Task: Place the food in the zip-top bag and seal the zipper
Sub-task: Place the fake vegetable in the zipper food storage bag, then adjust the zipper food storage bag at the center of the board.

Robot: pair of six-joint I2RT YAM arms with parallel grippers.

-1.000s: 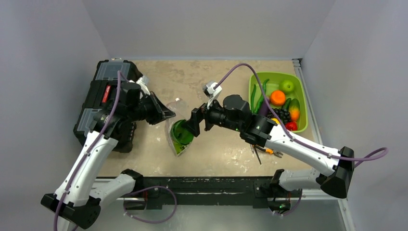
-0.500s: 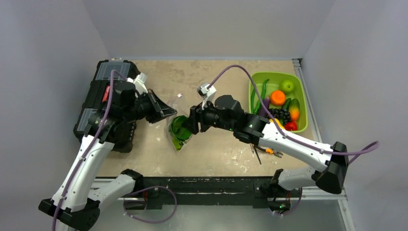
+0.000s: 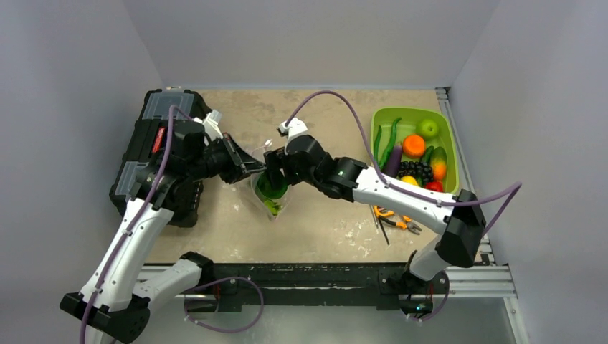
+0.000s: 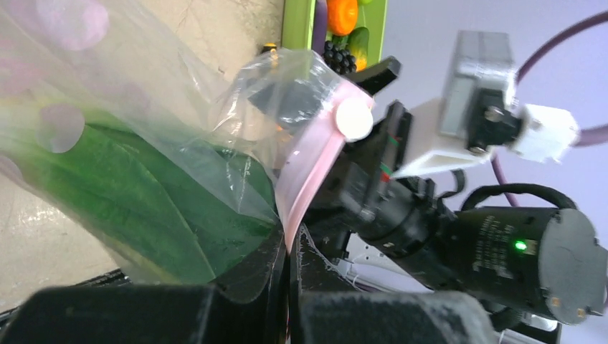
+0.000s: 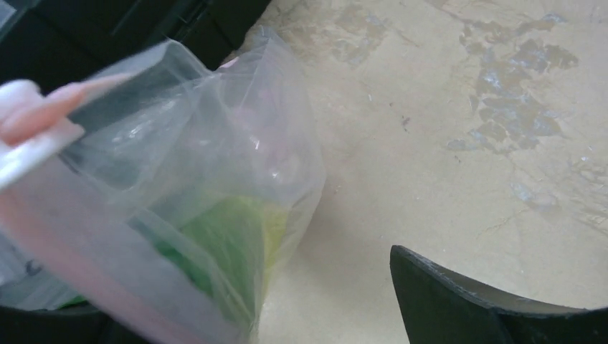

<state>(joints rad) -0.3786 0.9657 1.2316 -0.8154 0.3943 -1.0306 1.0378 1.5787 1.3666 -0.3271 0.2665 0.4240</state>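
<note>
The left gripper point(image 3: 252, 170) has its jaws pressed together on the pale-pink zipper point(image 4: 310, 183), pinching it at the end nearer the black toolbox point(image 3: 154, 143) and holding the mouth of the zip-top bag point(image 3: 272, 197) up over the middle of the bench point(image 3: 330, 215). The bag hangs from that grip with its closed end pointing toward the near edge; whether that end touches the bench cannot be told. The food point(image 4: 136, 208) is inside the bag, its dark green leaves low in the clear plastic, below the pink strip. A white slider tab point(image 4: 353, 118) sits at the far end of the zipper. The right gripper point(image 3: 274, 170) is at that same end, its jaws apart, one on each side of the bag's upper corner; whether either one touches the plastic cannot be told. Well to the right stands the lime-green bin point(image 3: 410, 110), holding an orange point(image 3: 413, 145) and a green apple point(image 3: 429, 128) among other produce. Orange-handled pliers point(image 3: 398, 218) lie on the bench just in front of the bin.
</note>
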